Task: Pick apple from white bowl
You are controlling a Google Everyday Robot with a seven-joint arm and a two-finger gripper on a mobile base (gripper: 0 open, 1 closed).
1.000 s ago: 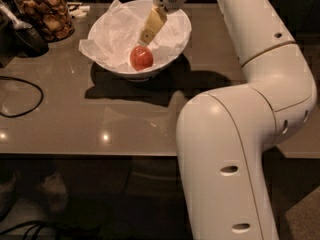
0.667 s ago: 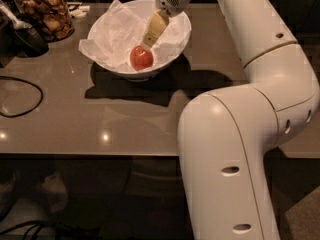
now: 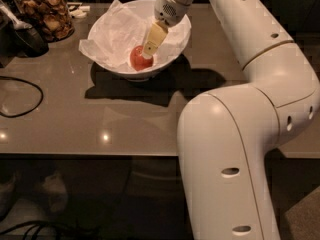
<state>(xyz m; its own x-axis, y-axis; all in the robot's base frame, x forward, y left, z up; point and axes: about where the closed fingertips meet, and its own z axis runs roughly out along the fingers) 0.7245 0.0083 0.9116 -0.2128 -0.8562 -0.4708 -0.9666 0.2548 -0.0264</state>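
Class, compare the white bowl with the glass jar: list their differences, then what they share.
The white bowl is wide, open and opaque; the glass jar is narrower and see-through. The white bowl holds crumpled paper and one apple; the glass jar holds brown snacks. The pincer reaches into the white bowl at the apple, not the glass jar. Both stand on the table.

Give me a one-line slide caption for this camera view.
End effector inside the paper-lined white bowl, tip at the red apple, snack jar at the table's far left.
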